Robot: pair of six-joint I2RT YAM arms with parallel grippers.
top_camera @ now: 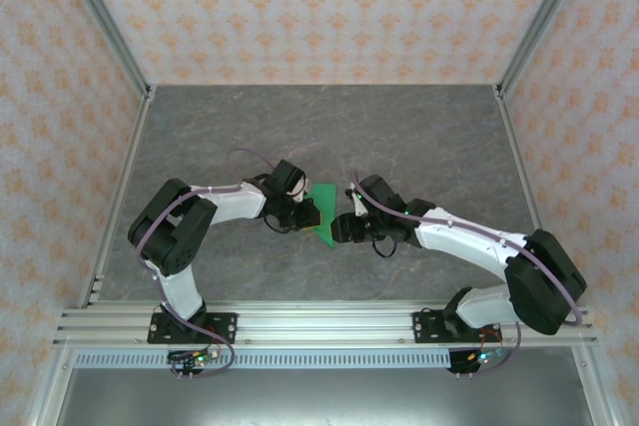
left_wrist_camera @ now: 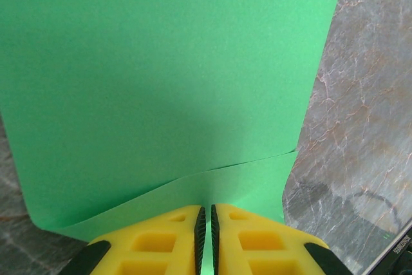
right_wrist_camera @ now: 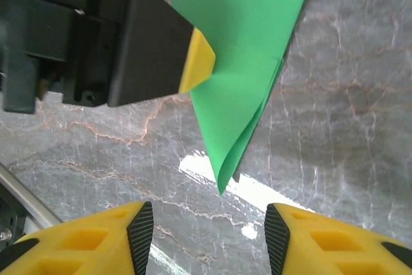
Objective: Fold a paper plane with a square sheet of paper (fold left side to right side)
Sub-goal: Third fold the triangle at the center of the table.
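Note:
The square sheet of paper point(top_camera: 322, 214) is bright green and lies on the table between the two arms. It is doubled over on itself in a loose curl, and its two edges nearly meet. My left gripper point(left_wrist_camera: 206, 223) is shut on the sheet point(left_wrist_camera: 161, 62) near those edges, with the green paper pinched between its pads. In the right wrist view the sheet point(right_wrist_camera: 244, 43) narrows to a point, with a yellow left fingertip point(right_wrist_camera: 198, 59) against it. My right gripper point(right_wrist_camera: 209, 230) stands open just short of that point, with nothing between its fingers.
Grey marbled tabletop point(top_camera: 319, 137) lies under and around both arms. Patterned walls enclose it at the back and sides. The aluminium rail point(top_camera: 319, 324) with the arm bases runs along the near edge.

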